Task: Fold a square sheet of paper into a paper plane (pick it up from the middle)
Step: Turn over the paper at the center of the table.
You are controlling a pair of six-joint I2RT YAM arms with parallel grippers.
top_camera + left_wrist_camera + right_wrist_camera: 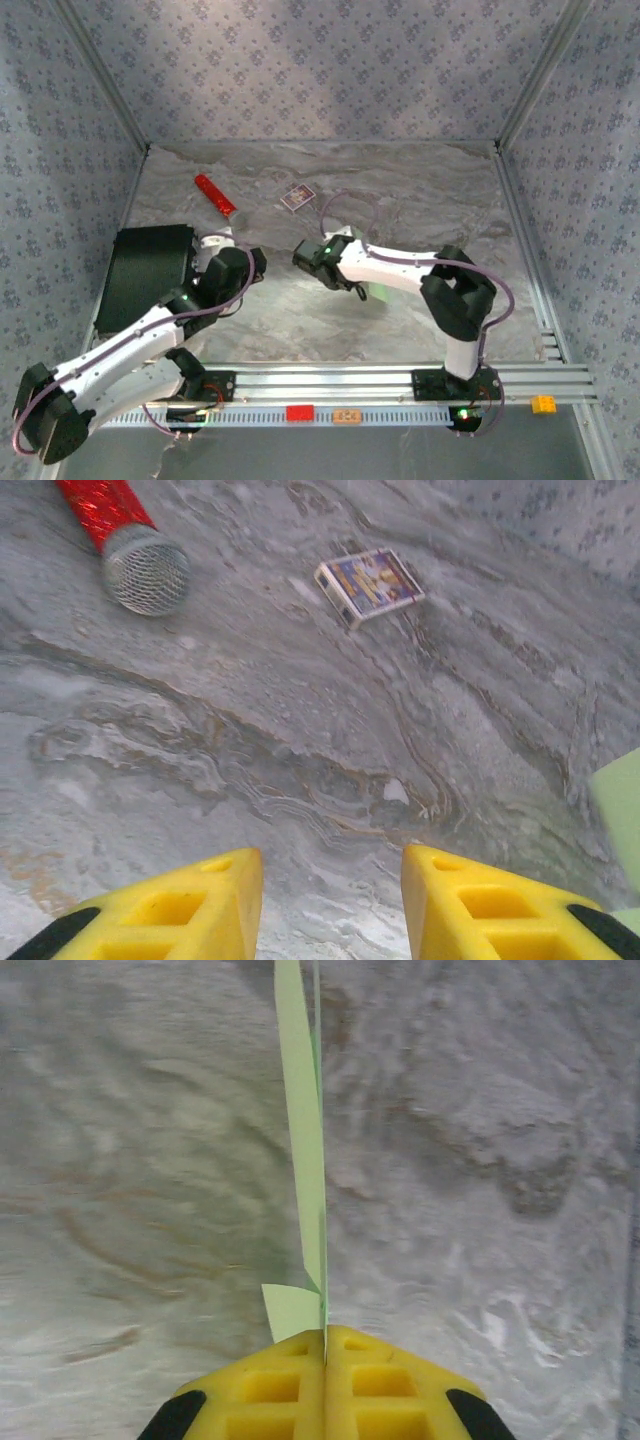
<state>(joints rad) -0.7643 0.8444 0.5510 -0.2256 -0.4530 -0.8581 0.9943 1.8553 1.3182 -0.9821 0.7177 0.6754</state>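
My right gripper (324, 1332) is shut on the paper plane (305, 1150), a slim pale green folded strip seen edge-on. It runs straight out from the closed yellow fingers, above the marbled table, with a small flap sticking out to the left at the fingertips. In the top view a bit of the green paper (378, 292) shows under the right forearm, beside the right gripper (352, 284) near the table's middle. My left gripper (331, 852) is open, with only bare table between its yellow fingers. It hovers left of centre (257, 263). The paper's edge (620, 810) shows at the far right of the left wrist view.
A red cylinder (214, 194) with a mesh end (145, 575) lies at the back left. A small purple-and-white card box (297, 197) (370, 583) lies right of it. A black box (150, 265) stands at the left edge. Patterned walls enclose the table, and a metal rail (350, 380) crosses the front.
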